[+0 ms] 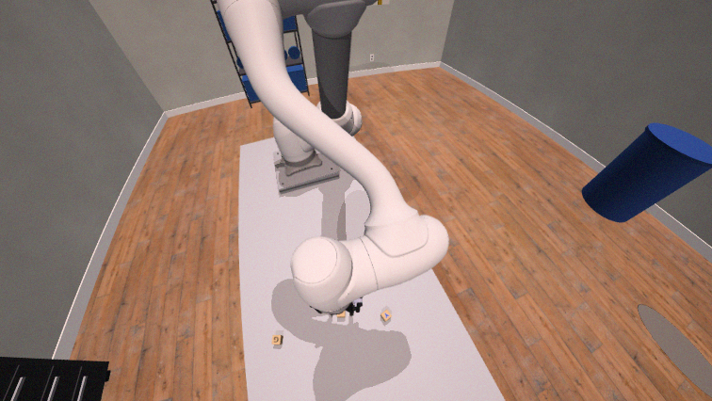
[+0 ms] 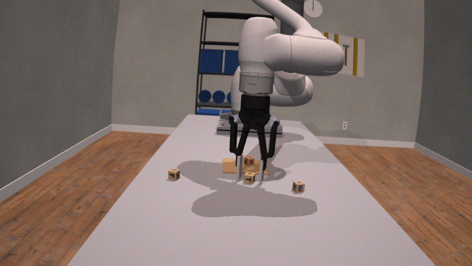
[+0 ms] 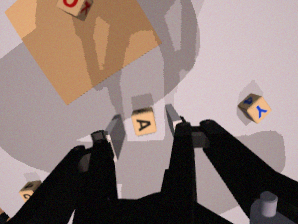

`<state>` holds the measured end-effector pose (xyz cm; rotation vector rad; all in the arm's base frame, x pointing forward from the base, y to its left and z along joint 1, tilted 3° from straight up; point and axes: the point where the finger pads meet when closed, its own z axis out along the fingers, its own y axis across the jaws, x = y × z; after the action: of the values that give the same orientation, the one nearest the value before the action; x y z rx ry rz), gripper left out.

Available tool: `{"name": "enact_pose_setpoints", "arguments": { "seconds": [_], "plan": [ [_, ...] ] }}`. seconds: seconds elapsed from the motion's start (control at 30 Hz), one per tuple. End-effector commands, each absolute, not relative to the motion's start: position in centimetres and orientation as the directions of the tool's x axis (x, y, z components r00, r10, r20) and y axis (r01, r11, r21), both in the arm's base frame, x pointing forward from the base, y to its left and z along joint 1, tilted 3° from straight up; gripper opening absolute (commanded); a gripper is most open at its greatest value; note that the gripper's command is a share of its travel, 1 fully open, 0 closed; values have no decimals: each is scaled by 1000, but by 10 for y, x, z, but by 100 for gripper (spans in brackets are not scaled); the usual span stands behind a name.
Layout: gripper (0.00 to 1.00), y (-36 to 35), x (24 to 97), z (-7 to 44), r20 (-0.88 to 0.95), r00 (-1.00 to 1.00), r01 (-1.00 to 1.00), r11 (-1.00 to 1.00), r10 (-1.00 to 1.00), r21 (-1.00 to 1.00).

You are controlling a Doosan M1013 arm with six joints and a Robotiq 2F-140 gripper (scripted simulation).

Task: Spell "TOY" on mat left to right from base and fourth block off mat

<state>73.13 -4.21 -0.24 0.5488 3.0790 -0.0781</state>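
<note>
Exterior view: the gripper (image 1: 336,311) (image 2: 250,178) (image 3: 144,119) is pointing down over the table (image 1: 279,239) (image 2: 244,238) (image 3: 225,45), its fingers standing partway open and gripping nothing. The lettered block (image 1: 340,314) (image 2: 249,178) (image 3: 144,122) is sitting between the fingertips, a gap showing on each side in the wrist view. It is presenting an A upward and a T on the side facing the exterior camera; it is lying off the mat (image 2: 228,166) (image 3: 50,55), just beyond its edge. Whether the fingertips are touching the table, cannot tell.

The O block (image 2: 248,160) (image 3: 74,7) is resting on the mat, behind the gripper on the base side. The Y block (image 1: 386,314) (image 2: 298,186) (image 3: 255,108) is lying off the mat, well apart from the fingers on the robot's left, turned at an angle. The G block (image 1: 277,339) (image 2: 173,174) (image 3: 30,191) is lying off the mat on the robot's right, also well apart.
</note>
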Motion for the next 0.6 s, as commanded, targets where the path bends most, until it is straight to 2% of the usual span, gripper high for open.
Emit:
{"name": "enact_pose_setpoints", "arguments": {
  "seconds": [0.0,0.07,0.1,0.57],
  "plan": [
    [37,-44,729,-7,-17,-939,344,937,344,-50],
    [37,-44,729,-7,-17,-939,344,937,344,-50],
    [25,-44,729,-7,-17,-939,344,937,344,-50],
    [25,-44,729,-7,-17,-939,344,937,344,-50]
  ]
}}
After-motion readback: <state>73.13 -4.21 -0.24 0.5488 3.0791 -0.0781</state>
